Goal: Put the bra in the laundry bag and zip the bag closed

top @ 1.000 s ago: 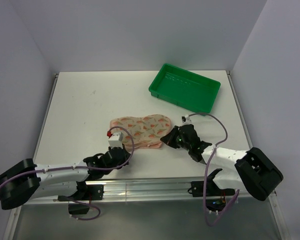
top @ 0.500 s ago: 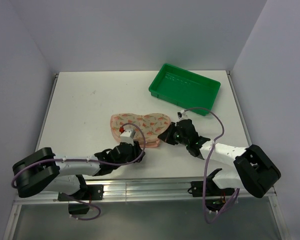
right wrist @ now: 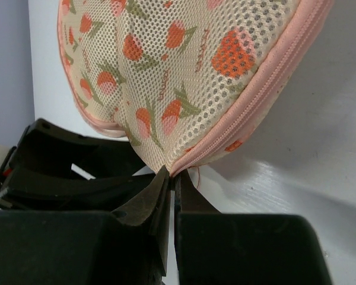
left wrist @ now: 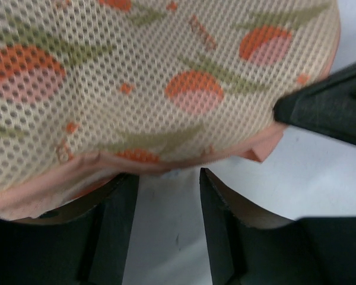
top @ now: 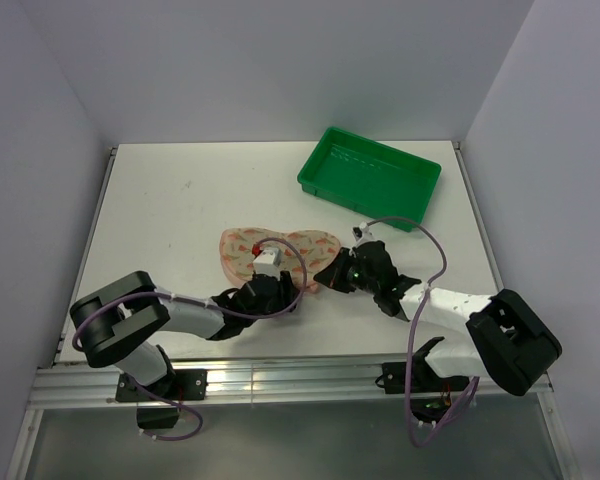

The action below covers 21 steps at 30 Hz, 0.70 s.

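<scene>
The peach-pink mesh laundry bag (top: 280,248) lies on the white table with its right tip held up, its zip rim (right wrist: 255,101) running along its edge. My right gripper (top: 330,275) is shut on the bag's right tip, and its fingers (right wrist: 173,175) pinch the fabric where the zip ends. My left gripper (top: 283,290) sits at the bag's near edge. Its jaws (left wrist: 169,178) are open with only bare table between them, just below the bag's pink rim (left wrist: 107,163). The right gripper's black finger (left wrist: 326,107) shows at the right of the left wrist view. The bra is not in view.
A green plastic tray (top: 370,180) stands at the back right of the table. Purple cables loop over both arms close to the bag. The table's near edge has a metal rail (top: 280,375) holding the arm bases.
My left arm has swung right and forward, up to the bag's near edge, and its jaws have gone from shut to open. The right gripper has shifted slightly left, keeping its pinch.
</scene>
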{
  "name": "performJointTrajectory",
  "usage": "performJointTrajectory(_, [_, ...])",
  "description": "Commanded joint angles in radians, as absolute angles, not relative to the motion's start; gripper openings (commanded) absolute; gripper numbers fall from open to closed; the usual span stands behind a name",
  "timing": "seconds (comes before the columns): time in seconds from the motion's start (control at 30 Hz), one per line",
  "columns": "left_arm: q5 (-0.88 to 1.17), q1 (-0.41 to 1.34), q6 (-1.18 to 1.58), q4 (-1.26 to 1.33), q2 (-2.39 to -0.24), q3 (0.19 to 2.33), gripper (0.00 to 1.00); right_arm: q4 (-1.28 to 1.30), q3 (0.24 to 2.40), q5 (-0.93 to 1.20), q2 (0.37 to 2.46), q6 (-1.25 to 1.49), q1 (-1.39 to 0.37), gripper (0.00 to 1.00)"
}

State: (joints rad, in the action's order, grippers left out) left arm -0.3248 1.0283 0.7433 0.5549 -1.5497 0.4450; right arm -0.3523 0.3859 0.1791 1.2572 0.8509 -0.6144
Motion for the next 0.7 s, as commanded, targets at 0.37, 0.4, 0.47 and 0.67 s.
performJointTrajectory(0.37, [-0.411, 1.015, 0.687, 0.721, -1.582, 0.471, 0.46, -0.436, 0.318, 0.25, 1.243, 0.853, -0.614, 0.0])
performJointTrajectory(0.4, [-0.407, 1.015, 0.687, 0.716, -1.583, 0.475, 0.4, -0.434, 0.314, 0.249, 1.239, 0.853, -0.614, 0.0])
performJointTrajectory(0.47, [-0.4, 1.017, 0.689, 0.715, -1.585, 0.482, 0.27, -0.43, 0.314, 0.247, 1.233, 0.851, -0.614, 0.0])
performJointTrajectory(0.67, [-0.399, 1.017, 0.696, 0.704, -1.566, 0.466, 0.01, -0.422, 0.313, 0.236, 1.223, 0.853, -0.614, 0.0])
